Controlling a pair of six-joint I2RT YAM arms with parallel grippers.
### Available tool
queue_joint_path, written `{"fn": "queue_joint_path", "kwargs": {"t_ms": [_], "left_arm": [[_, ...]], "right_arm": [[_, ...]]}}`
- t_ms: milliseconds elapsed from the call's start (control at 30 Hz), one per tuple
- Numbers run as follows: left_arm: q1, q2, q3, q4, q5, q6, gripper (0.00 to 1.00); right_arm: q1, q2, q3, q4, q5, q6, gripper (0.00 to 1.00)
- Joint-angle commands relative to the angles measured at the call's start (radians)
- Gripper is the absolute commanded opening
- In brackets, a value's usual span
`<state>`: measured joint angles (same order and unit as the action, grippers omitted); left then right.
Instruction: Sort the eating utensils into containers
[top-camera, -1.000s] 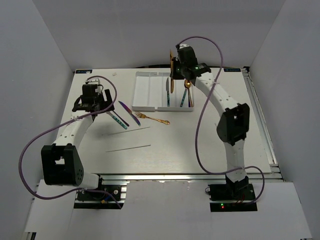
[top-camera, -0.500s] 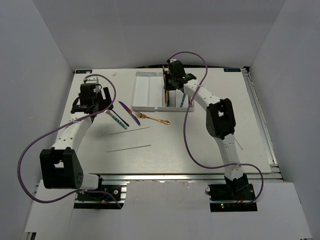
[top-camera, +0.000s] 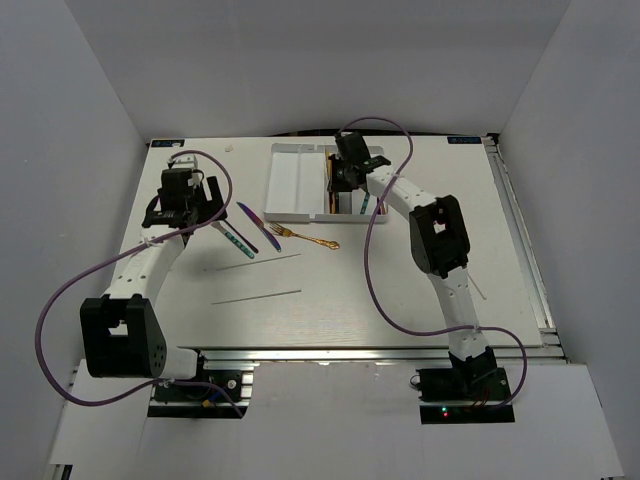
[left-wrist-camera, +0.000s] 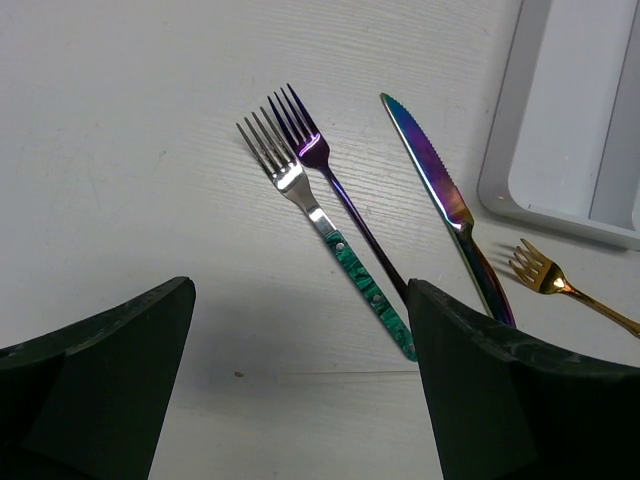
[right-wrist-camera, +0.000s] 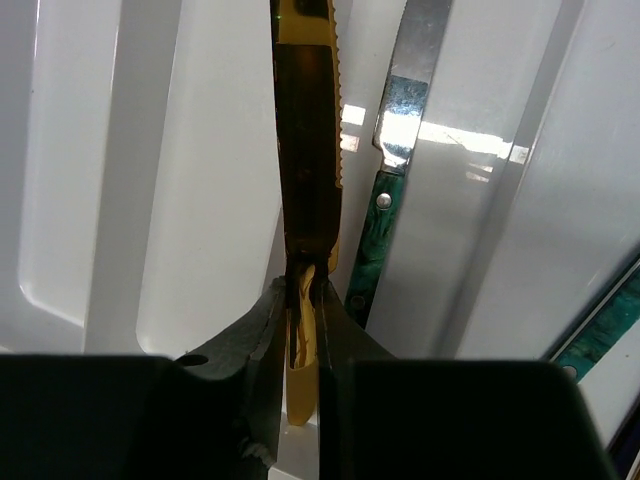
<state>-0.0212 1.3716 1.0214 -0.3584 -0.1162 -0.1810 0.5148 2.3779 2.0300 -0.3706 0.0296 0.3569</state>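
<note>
Over the last second the right claw (right-wrist-camera: 303, 290) has dropped from well above the far edge of the white tray (top-camera: 290, 185) to just over its middle compartments. It is clamped on the handle of the gold knife (right-wrist-camera: 308, 150). The blade points along a compartment, beside the one where a teal-handled knife (right-wrist-camera: 385, 220) lies. Whether the blade already touches the tray floor is hard to tell from the wrist view. This looks like the last stage of placing, with only the release left to do. The left claw (left-wrist-camera: 300, 290) has hardly moved, its jaws apart above the tabletop (left-wrist-camera: 130, 150). Below it a teal-handled fork (left-wrist-camera: 330, 240), purple fork (left-wrist-camera: 335, 185), purple knife (left-wrist-camera: 440, 190) and gold fork (left-wrist-camera: 550, 278) remain unsorted.
</note>
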Motion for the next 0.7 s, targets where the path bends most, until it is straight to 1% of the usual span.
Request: {"fn": "queue_joint_path", "kwargs": {"t_ms": [0, 67, 133, 167, 267, 300, 333, 367, 500, 533, 600, 633, 667], "left_arm": [[0.0, -0.023, 0.003, 0.009, 0.004, -0.018, 0.98], [0.0, -0.006, 0.028, -0.019, 0.013, -0.029, 0.98], [0.0, 0.015, 0.052, -0.046, 0.05, -0.058, 0.98], [0.0, 0.021, 0.071, -0.053, 0.062, -0.075, 0.98], [-0.002, 0.055, 0.104, -0.076, 0.115, -0.103, 0.95], [-0.003, 0.07, 0.117, -0.086, 0.153, -0.113, 0.94], [-0.006, 0.089, 0.13, -0.117, 0.161, -0.123, 0.94], [-0.008, 0.127, 0.147, -0.134, 0.167, -0.127, 0.92], [-0.013, 0.224, 0.239, -0.194, 0.193, -0.158, 0.84], [-0.017, 0.243, 0.255, -0.217, 0.207, -0.163, 0.78], [-0.022, 0.294, 0.293, -0.24, 0.208, -0.189, 0.74], [-0.026, 0.306, 0.299, -0.252, 0.208, -0.195, 0.71], [-0.029, 0.316, 0.304, -0.254, 0.205, -0.216, 0.66]], "right_arm": [[-0.01, -0.009, -0.01, 0.035, -0.02, 0.01, 0.17], [-0.013, -0.016, -0.004, 0.032, -0.02, 0.01, 0.25], [-0.015, -0.028, 0.012, 0.022, -0.02, 0.01, 0.31], [-0.016, -0.045, 0.016, 0.019, -0.02, 0.008, 0.39], [-0.021, -0.089, 0.03, 0.013, -0.05, -0.001, 0.52], [-0.024, -0.098, 0.035, 0.012, -0.053, -0.009, 0.54], [-0.025, -0.121, 0.045, 0.004, -0.051, -0.013, 0.56], [-0.027, -0.134, 0.048, -0.002, -0.051, -0.016, 0.6], [-0.038, -0.204, 0.052, -0.007, -0.043, -0.045, 0.62], [-0.044, -0.235, 0.047, -0.005, -0.037, -0.062, 0.63], [-0.05, -0.261, 0.03, -0.007, -0.034, -0.081, 0.64], [-0.058, -0.287, 0.021, -0.008, -0.005, -0.09, 0.64], [-0.064, -0.301, 0.009, -0.008, 0.001, -0.104, 0.64]]}}
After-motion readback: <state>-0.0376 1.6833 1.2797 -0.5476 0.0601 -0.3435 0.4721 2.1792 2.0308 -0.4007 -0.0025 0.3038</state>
